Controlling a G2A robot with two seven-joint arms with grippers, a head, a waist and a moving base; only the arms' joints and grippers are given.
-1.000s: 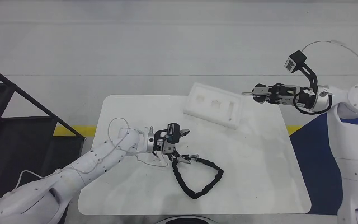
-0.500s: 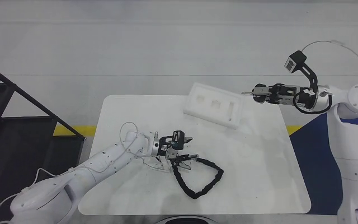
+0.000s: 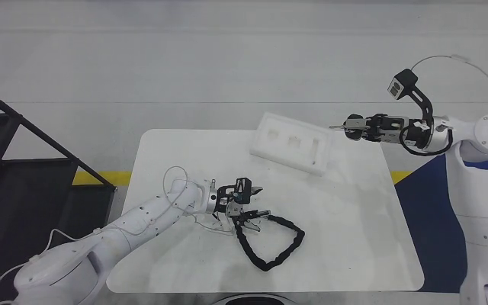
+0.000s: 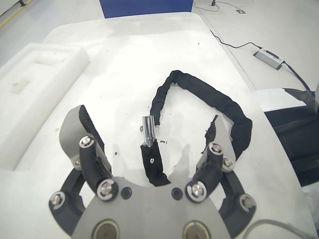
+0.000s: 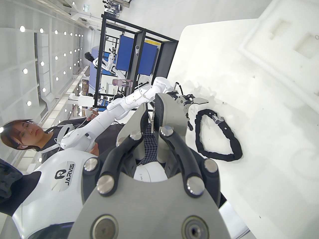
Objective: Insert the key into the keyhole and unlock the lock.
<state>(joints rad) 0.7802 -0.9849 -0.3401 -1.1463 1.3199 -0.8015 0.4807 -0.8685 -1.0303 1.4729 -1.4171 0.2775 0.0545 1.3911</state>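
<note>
A black fabric-sleeved chain lock [image 3: 267, 240] lies looped on the white table [image 3: 366, 229] near the front. Its silver lock cylinder [image 4: 148, 131] points away from the left wrist. My left gripper [image 3: 255, 202] is open low over that end, and the cylinder lies between its fingers [image 4: 87, 123] without touching them. My right gripper [image 3: 348, 126] is held in the air past the table's far right corner. It is shut on the small metal key [image 3: 335, 126], whose thin blade [image 5: 152, 119] shows between its pads. The right wrist view shows the chain lock [image 5: 219, 135] far off.
A white foam tray [image 3: 293, 142] with several cut-out pockets lies at the back middle of the table. A black frame [image 3: 46, 145] stands to the left of the table. The right third of the table is bare.
My left gripper has come down and forward to the lock end of the chain, then held still. The right arm has not moved.
</note>
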